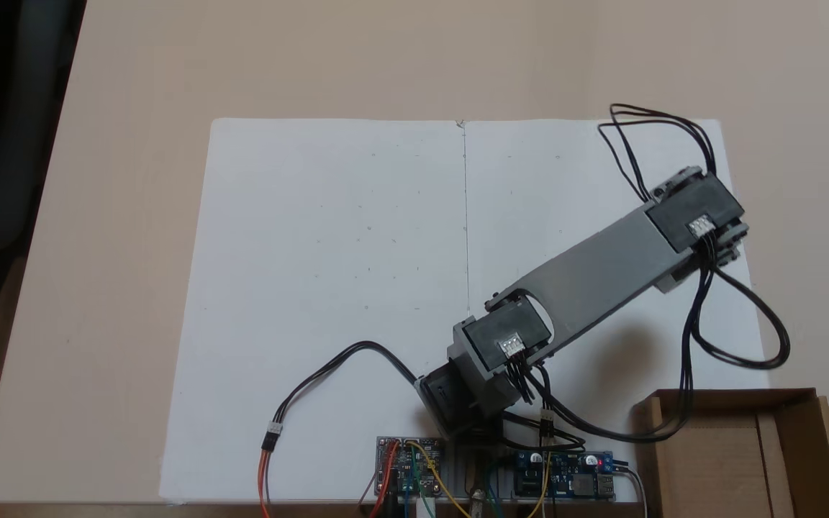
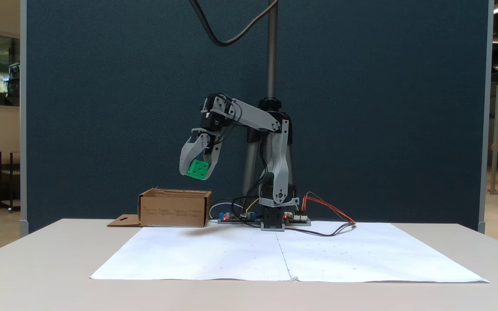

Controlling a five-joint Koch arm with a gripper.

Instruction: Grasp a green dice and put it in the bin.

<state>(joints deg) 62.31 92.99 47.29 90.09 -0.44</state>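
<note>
The green dice (image 2: 198, 169) hangs in the air, held between the grey fingers of my gripper (image 2: 198, 171), which is shut on it and points downward. It is well above the table, higher than the bin (image 2: 174, 208) and a little to its right in that fixed view. The bin is a shallow brown cardboard box with a flat flap (image 2: 123, 220) on its left side. From above, the bin (image 1: 810, 409) lies at the lower right and my arm (image 1: 601, 273) reaches toward the upper right, hiding the gripper and dice beneath it.
White paper sheets (image 1: 328, 288) cover the middle of the beige table. Circuit boards (image 1: 565, 476) and loose cables (image 1: 745, 338) lie by the arm's base, close to the bin. A metal pole (image 2: 271, 52) rises behind the arm before a dark blue partition.
</note>
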